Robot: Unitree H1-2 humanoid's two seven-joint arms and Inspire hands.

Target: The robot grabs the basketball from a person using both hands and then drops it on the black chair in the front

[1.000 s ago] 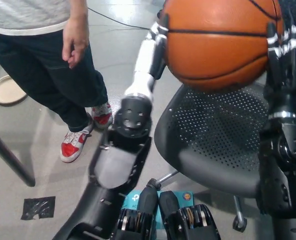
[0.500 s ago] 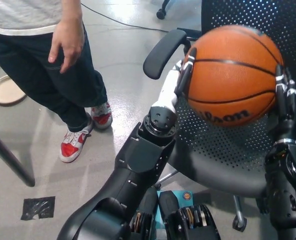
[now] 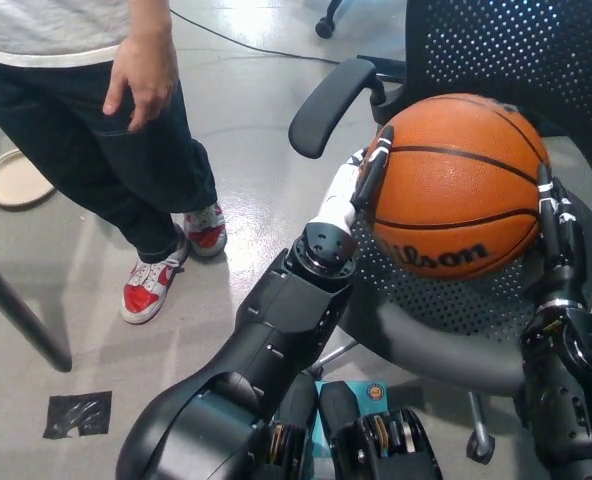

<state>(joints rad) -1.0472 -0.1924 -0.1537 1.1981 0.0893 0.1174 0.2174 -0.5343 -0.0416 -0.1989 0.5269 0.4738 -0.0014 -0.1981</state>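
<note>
While clamped between both hands, the round orange rubber basketball (image 3: 456, 185) sits low over the perforated black chair seat (image 3: 446, 310); contact with it cannot be confirmed. The white left hand (image 3: 361, 180) presses its flank from one side, the black right hand (image 3: 556, 230) from the opposite side, fingers laid flat on the skin. Expect a light, firm, pebbled, rollable sphere; hold at opposite flanks. No containers are present.

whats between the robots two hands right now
The basketball: in the head view the left hand presses one side, the right hand the other, above the black chair seat.
</note>
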